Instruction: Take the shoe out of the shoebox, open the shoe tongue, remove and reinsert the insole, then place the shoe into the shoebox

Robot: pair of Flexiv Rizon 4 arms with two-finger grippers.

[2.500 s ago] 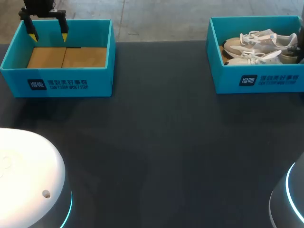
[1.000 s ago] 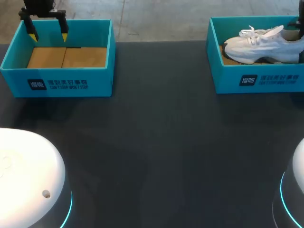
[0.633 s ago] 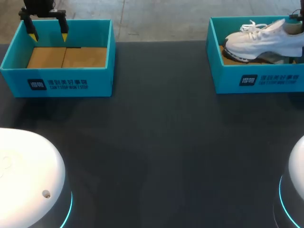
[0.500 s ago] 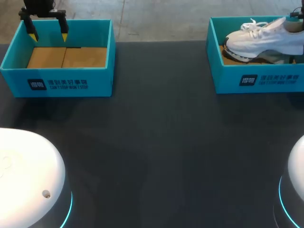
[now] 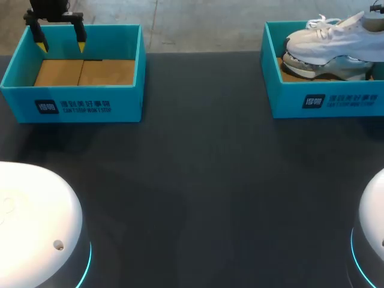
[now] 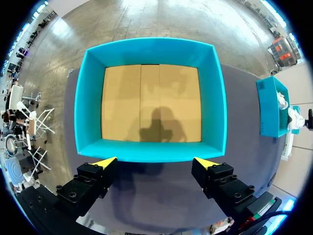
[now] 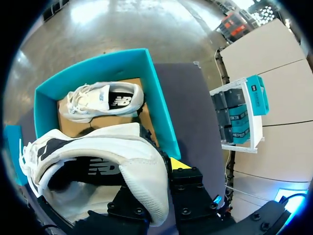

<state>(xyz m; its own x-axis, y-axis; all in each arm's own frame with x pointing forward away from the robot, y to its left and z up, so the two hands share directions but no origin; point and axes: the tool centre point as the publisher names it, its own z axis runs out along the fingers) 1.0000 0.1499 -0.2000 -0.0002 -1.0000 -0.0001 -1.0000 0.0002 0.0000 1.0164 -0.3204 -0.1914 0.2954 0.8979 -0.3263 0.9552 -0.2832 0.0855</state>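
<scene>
Lifted higher than a moment ago, the white lace-up sneaker hangs over the right teal cardboard shoebox, above a second white sneaker lying inside. The right gripper pinches its heel, so the long axis runs left-right with the toe pointing left toward open table. The left gripper, fingers spread, hovers well apart over the empty left teal box.
</scene>
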